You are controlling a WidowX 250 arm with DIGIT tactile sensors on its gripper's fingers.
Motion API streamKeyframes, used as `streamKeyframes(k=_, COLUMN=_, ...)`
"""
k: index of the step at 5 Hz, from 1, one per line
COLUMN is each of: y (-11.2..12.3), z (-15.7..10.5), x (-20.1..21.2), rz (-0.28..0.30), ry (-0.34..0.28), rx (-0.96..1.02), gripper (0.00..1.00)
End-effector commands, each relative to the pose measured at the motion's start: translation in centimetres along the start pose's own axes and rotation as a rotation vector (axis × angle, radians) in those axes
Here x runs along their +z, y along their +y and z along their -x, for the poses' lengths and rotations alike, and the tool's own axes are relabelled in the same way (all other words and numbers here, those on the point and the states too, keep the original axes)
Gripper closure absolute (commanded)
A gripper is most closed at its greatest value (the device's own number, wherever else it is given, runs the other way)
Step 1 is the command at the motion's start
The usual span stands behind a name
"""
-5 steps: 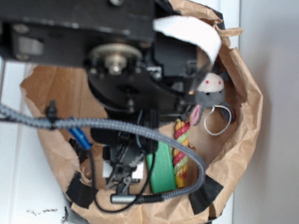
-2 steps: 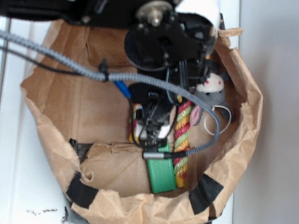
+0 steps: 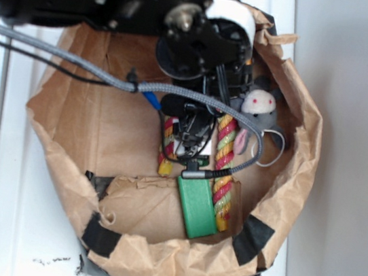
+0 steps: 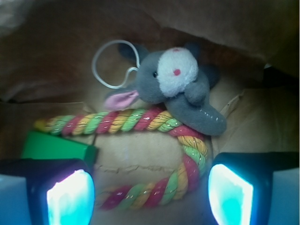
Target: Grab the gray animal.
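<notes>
We see the gray animal (image 4: 178, 91) (image 3: 260, 107), a small soft toy that looks like a mouse. Its face is creamy white with red dot nostrils. One ear is pink inside. A thin white cord loop sticks out behind its head. It lies on its side inside the brown paper bag (image 3: 297, 161), close to the bag's right wall and near the back.

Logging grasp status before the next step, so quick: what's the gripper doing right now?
Gripper: open and holding nothing; its two fingers straddle the striped rope arch, with the gray animal lying ahead of them, untouched.
</notes>
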State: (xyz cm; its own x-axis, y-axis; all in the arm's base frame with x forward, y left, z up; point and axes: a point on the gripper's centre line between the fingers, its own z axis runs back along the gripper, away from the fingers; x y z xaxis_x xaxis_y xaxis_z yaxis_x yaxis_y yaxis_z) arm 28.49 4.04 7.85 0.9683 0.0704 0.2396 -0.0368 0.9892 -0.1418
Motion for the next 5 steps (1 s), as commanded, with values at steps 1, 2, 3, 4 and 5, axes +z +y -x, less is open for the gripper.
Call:
streamKeyframes(k=1, y=-1.6, z=-3.2, x=-1.6, rz=-0.04, ry=-0.069, rx=0.068, gripper=0.0)
streamKeyframes(k=2, y=-2.1, z=-3.9, x=-2.8, rz=-0.05, ry=-0.097, rx=0.1, gripper=0.0)
streamKeyframes(k=3, y=-2.5, z=-4.7, x=-4.0, rz=-0.076, ry=-0.122, rx=0.128, gripper=0.0)
streamKeyframes(k=4, y=-2.6, z=-5.7, x=-5.6, rz=-0.155, ry=-0.141, rx=0.168, gripper=0.0)
streamKeyframes(k=5, y=-2.6, z=-6.6, x=-7.6, rz=-0.245, ry=-0.141, rx=0.202, gripper=0.0)
